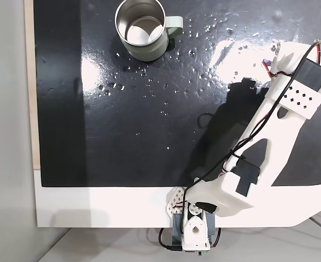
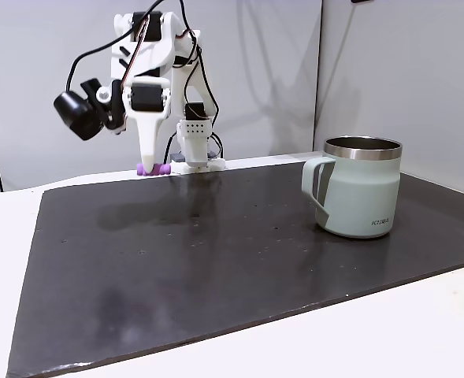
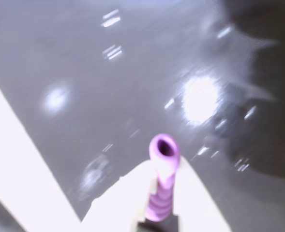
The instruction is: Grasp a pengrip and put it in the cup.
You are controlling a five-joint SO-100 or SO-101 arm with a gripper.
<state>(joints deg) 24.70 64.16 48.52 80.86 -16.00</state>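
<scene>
Between white fingers, wrist view: one pengrip [image 3: 162, 180], seemingly clamped by gripper [image 3: 159, 193] | one cup [image 2: 359, 187], well apart

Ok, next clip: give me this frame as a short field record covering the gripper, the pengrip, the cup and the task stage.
gripper: shut on the pengrip, at the mat's edge far from the cup
pengrip: light purple, ribbed, pinched between the fingertips with its open end sticking out
cup: sage-green mug, upright on the black mat, handle toward the arm's side in a fixed view
cup contents: nothing visible inside
task stage: pengrip grasped, not yet in the cup
</scene>
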